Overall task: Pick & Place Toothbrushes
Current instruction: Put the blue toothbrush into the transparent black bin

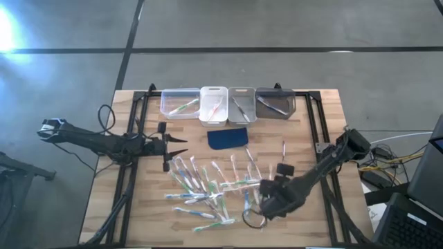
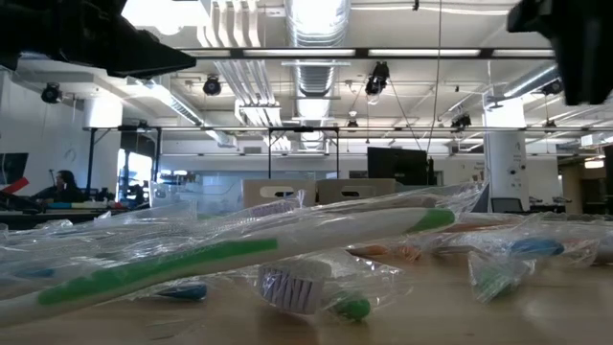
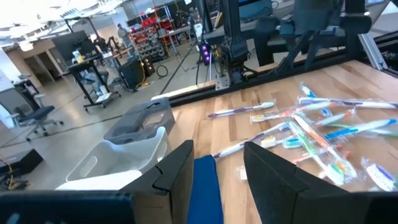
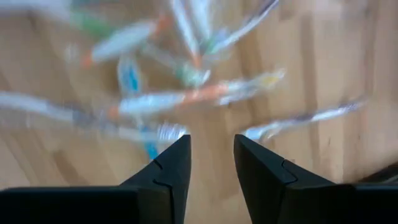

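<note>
Item 1, right gripper (image 4: 211, 155): my working pincer, poised over the near-right edge of the pile. Its two dark fingers (image 4: 169, 165) stand a narrow gap apart with bare wood between them; nothing is in its hold.

Item 2, left gripper (image 3: 217, 168): waiting at the table's left side, level with the pad. Jaws partly apart, empty.

Item 3, loose toothbrushes (image 1: 208, 187): thin whitish plastic sticks with green, blue and orange accents, many in clear wrappers, strewn across the middle and near part of the light wooden table (image 1: 138, 207). One slim brush (image 1: 283, 149) lies apart, right of the pad.

Item 4, dark blue rounded rectangular pad (image 1: 228, 138): flat on the wood, between the pile and the bins.

Item 5, four small bins along the far edge: clear (image 1: 166, 109), white (image 1: 204, 116), light grey (image 1: 230, 92), dark grey (image 1: 291, 111). Each holds a brush or two, as far as I can see.

Progress, my estimate: early. A few brushes are binned; most of the pile is left to move.
</note>
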Robot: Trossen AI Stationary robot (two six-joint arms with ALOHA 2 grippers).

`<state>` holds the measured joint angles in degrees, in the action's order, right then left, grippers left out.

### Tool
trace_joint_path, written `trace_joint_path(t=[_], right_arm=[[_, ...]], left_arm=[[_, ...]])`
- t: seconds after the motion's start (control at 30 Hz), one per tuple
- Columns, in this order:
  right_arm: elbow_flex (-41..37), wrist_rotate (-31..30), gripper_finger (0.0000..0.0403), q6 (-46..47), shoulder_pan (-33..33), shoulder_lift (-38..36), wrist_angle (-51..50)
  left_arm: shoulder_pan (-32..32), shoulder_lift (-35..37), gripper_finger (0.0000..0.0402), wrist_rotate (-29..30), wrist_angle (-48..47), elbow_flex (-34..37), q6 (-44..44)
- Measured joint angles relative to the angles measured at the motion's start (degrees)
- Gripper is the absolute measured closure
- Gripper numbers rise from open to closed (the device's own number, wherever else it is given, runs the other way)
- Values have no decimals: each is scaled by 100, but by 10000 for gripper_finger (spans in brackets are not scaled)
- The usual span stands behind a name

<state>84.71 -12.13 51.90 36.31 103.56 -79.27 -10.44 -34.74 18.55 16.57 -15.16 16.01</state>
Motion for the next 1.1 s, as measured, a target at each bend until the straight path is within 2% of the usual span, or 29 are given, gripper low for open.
trace_joint_path(t=[0.43,0.6,0.77,1.1], right_arm=[[-724,69,242,976,871,73,187],[-1181,679,236,1231,1006,69,369],[-1589,1061,241,1246,1061,0,876],[-2560,1072,247,1742,1015,-780,2222]], left_arm=[[0,-11,254,-2,-272,50,-638],[0,-13,255,-58,-307,50,-873],[0,-13,254,-63,-305,50,-821],[1,-15,254,-66,-308,50,-816]])
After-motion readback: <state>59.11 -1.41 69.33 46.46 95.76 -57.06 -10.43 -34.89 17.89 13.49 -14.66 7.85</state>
